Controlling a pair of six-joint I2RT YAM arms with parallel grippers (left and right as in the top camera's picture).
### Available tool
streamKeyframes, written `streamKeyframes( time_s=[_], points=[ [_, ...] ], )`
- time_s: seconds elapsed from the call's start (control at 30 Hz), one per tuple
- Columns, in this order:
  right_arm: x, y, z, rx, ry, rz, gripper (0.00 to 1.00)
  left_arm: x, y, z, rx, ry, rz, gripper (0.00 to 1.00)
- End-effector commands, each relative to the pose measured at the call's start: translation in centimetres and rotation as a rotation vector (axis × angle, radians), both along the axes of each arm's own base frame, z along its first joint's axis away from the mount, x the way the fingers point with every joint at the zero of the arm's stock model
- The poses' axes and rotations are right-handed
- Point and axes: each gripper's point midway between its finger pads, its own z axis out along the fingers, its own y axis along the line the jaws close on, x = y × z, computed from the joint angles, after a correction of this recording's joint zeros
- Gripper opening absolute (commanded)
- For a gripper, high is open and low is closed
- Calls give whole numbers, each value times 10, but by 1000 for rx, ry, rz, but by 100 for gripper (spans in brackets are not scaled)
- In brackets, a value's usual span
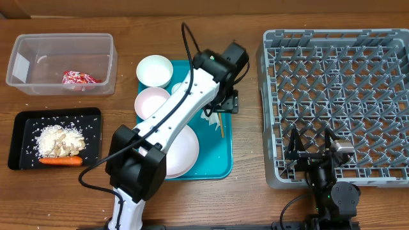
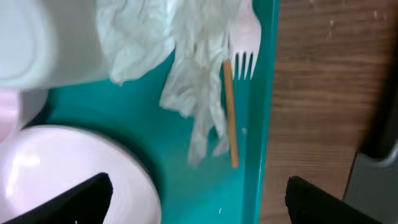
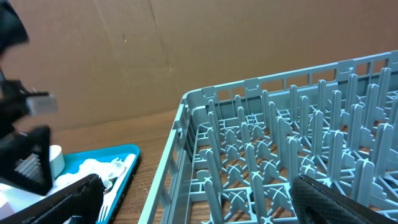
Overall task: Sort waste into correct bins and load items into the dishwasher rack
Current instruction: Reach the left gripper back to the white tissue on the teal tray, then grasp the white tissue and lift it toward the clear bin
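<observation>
Left wrist view alone shows napkin (image 2: 193, 93) and fork (image 2: 247, 37) clearly on the teal tray (image 2: 124, 109), left tool (image 2: 198, 199) apart above them. Right tool (image 3: 193, 199) apart, empty, at the rack (image 3: 280, 155) edge.

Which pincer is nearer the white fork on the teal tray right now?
Left. The left pincer hovers open over the tray, with the fork just ahead of it. The right pincer sits over the rack's near-left corner, off the tray entirely.

Soft, even overhead light, faint shadows; the left wrist view blurs (worst toward nine o'clock), with glare on the plate (image 2: 62, 177).
</observation>
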Motion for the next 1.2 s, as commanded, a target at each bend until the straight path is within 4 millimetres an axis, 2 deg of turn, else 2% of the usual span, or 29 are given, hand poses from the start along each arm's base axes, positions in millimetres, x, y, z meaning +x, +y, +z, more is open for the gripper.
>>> streamKeyframes(
  time_s=[0.0, 0.23, 0.33, 0.6, 0.7, 0.8, 0.87, 0.97, 1.03, 1.17],
  points=[
    [0, -1, -2, -3, -4, -6, 100, -1, -2, -19, -38, -3, 50, 90],
    [0, -1, -2, -3, -4, -6, 100, 8, -4, -53, -57, -54, 54, 82],
    [0, -1, -2, -3, -4, -6, 100, 8, -4, -62, -64, -62, 54, 73],
    [0, -1, -2, -4, -4, -6, 100, 11, 4, -76, -24, -96, 49, 72],
    [0, -1, -2, -4, -4, -6, 100, 10, 5, -82, -23, -102, 32, 59],
    [0, -1, -2, -3, -4, -6, 100, 10, 5, -84, -24, -105, 27, 54],
    [0, -1, -2, -4, -4, -6, 100, 12, 4, -83, -28, -110, 27, 47],
    [0, -1, -2, -3, -4, -6, 100, 13, 3, -83, -30, -114, 28, 28],
    [0, -1, -2, -3, -4, -6, 100, 12, 4, -83, -29, -111, 27, 4],
    [0, -1, -2, -3, -4, -6, 100, 9, 5, -77, -19, -93, 26, 4]
  ],
)
